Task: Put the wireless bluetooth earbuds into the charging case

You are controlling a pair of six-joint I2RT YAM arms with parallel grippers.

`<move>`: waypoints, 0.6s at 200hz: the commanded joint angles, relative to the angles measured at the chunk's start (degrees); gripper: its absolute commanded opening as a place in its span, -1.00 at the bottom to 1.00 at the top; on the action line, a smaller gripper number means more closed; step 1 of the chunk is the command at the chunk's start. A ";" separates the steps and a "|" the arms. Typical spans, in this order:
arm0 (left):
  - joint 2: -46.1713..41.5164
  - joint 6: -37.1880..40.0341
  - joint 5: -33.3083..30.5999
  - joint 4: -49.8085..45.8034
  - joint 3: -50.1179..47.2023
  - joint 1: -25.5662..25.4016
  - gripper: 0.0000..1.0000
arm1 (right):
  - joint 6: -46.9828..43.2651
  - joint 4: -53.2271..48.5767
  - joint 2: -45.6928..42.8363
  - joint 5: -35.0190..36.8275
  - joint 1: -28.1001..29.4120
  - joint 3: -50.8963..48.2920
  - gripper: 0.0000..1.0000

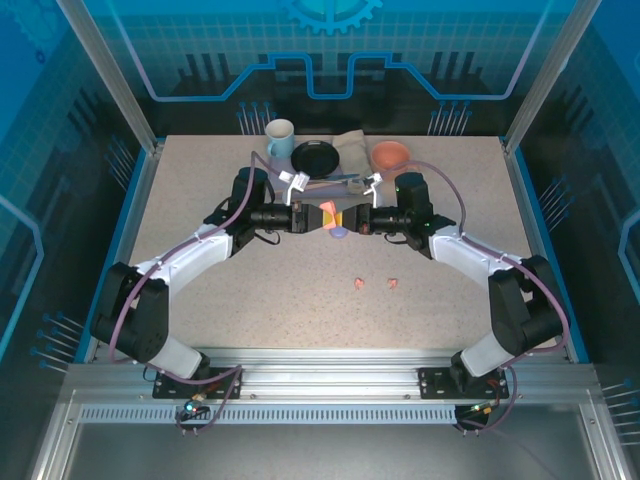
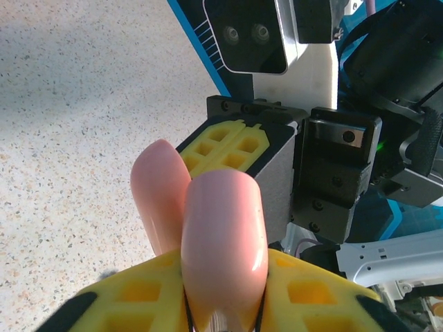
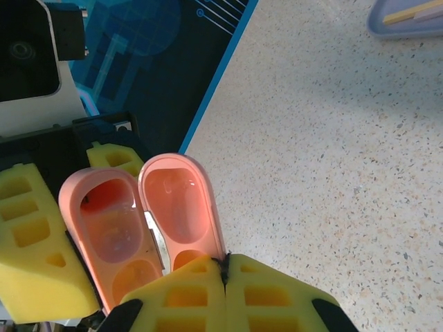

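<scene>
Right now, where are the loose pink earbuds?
In the top view, one pink earbud and its twin lie side by side on the table, right of centre, between the pink case and the near edge.

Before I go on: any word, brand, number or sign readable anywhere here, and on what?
None can be read.
pink charging case: plain, no marking.
mug, black plate, orange bowl: no print visible at this size.
blue backdrop: gear and circuit-line graphics, no letters.

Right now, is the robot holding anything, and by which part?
An open pink charging case, shared: the left gripper clamps one half's end, the right gripper pinches the other half's lower edge.
</scene>
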 commanded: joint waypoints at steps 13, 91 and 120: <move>-0.03 0.79 1.83 -0.37 2.76 -0.58 0.04 | -3.92 -5.79 -1.00 0.84 -1.14 3.81 -1.00; 1.34 10.31 3.99 -15.52 11.57 2.67 0.81 | -25.80 -33.29 -1.82 9.08 -2.11 15.19 -1.00; 4.90 18.18 5.72 -28.25 18.27 3.54 0.84 | -33.03 -39.15 -2.27 12.72 -1.86 17.62 -1.00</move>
